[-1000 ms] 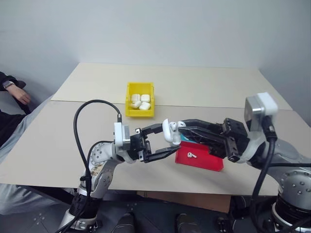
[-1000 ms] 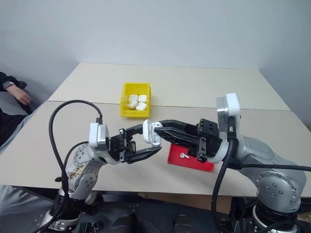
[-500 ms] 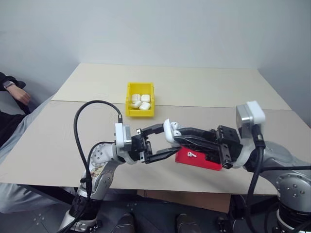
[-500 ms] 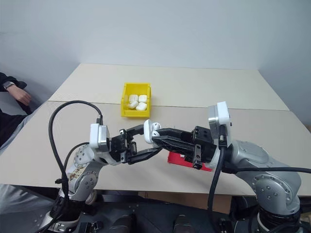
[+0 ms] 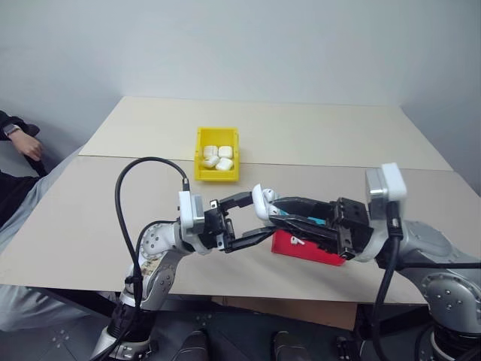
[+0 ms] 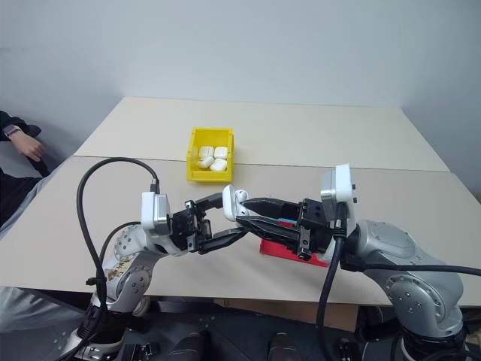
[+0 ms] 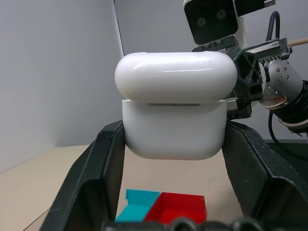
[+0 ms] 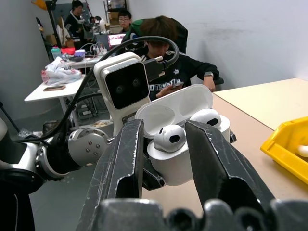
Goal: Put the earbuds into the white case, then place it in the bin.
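My left gripper (image 5: 259,216) is shut on the white case (image 5: 261,201) and holds it above the table. The left wrist view shows the case (image 7: 175,130) clamped between both fingers. Its lid is flipped open, and two earbuds sit in it: one (image 8: 171,137) nearer my right gripper and one (image 8: 207,118) behind. My right gripper (image 5: 274,212) reaches in from the right. Its fingers (image 8: 126,159) stand slightly apart on either side of the nearer earbud, open. The yellow bin (image 5: 201,162) stands further back on the table with several white cases inside.
A red and blue tray (image 5: 319,252) lies on the table under my right gripper, with a small earbud (image 5: 297,241) in its red part. A person's hand (image 5: 30,147) rests at the far left. More people (image 8: 159,43) sit at desks beyond the table.
My right wrist has rolled a little and its fingers have parted around the earbud in the case. The left gripper and the case have stayed where they were.
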